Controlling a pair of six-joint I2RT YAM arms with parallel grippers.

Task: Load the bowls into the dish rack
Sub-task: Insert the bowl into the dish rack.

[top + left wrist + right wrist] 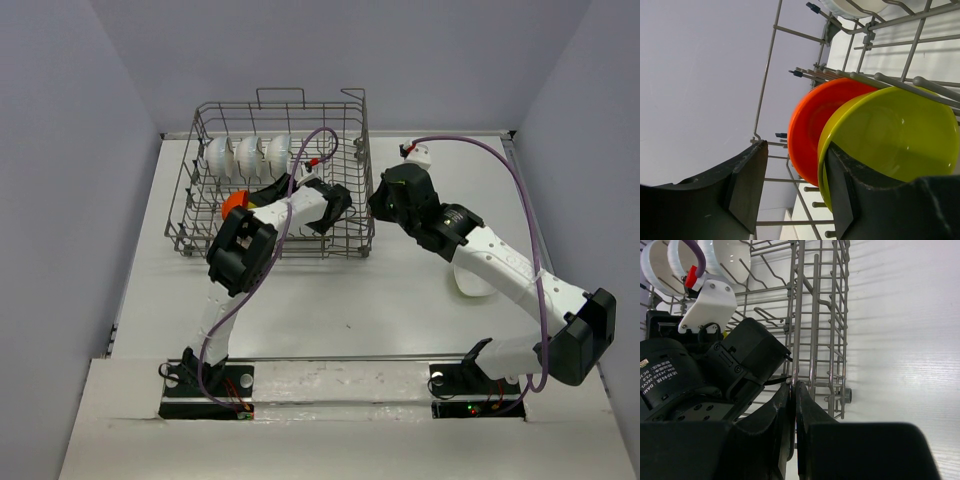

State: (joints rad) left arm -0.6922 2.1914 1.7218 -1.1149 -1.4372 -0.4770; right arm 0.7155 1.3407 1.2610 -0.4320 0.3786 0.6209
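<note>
Pale lilac walls, white desk. The rack sits at the far left of centre. Three white bowls stand on edge in its far row. My left tool is down inside the near-left part, jaws well apart and holding nothing. The yellow bowl has its rim just beside my right-hand finger, not pinched. It stands on edge between tines, close against the orange bowl; I cannot tell if the two touch. Step in hand, I judge: letting go of the yellow bowl after seating it. Being round, it has no long axis to speak of. Its rim stands near upright and its hollow faces my left wrist camera. My right tool is shut, tips at a wire of the rack's right wall; whether it pinches that wire I cannot tell. Next: lift the left tool straight clear of the rim and tines without nudging the bowl. A white shape under the right arm looks like one more bowl on the desk.
</note>
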